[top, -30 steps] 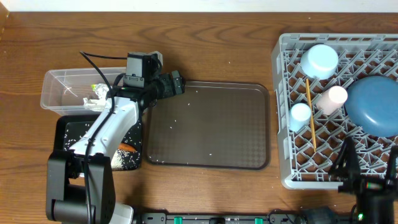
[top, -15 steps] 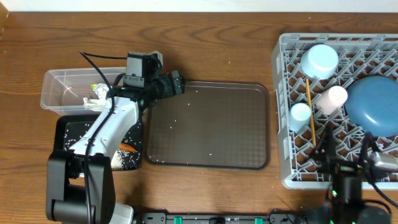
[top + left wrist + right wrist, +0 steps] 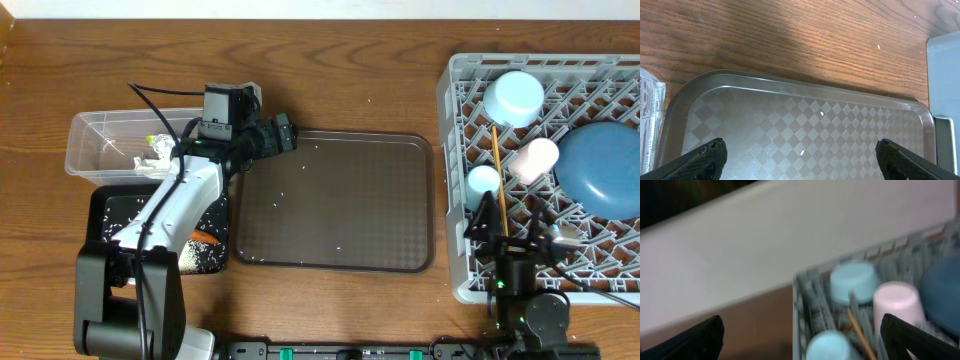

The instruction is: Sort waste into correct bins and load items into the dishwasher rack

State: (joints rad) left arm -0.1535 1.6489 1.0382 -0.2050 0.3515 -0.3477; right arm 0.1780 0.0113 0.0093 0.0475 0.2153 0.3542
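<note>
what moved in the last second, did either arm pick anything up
The right arm swung left along the near edge of the dishwasher rack and now ends beside the chopsticks. Nothing was gripped or released. The left arm, the brown serving tray and the chopsticks stayed put.

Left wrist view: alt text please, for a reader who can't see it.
The left tool, wide open, hangs over a brown tray that is bare except for a few white rice grains. Beyond the tray's far rim lies wooden table.
</note>
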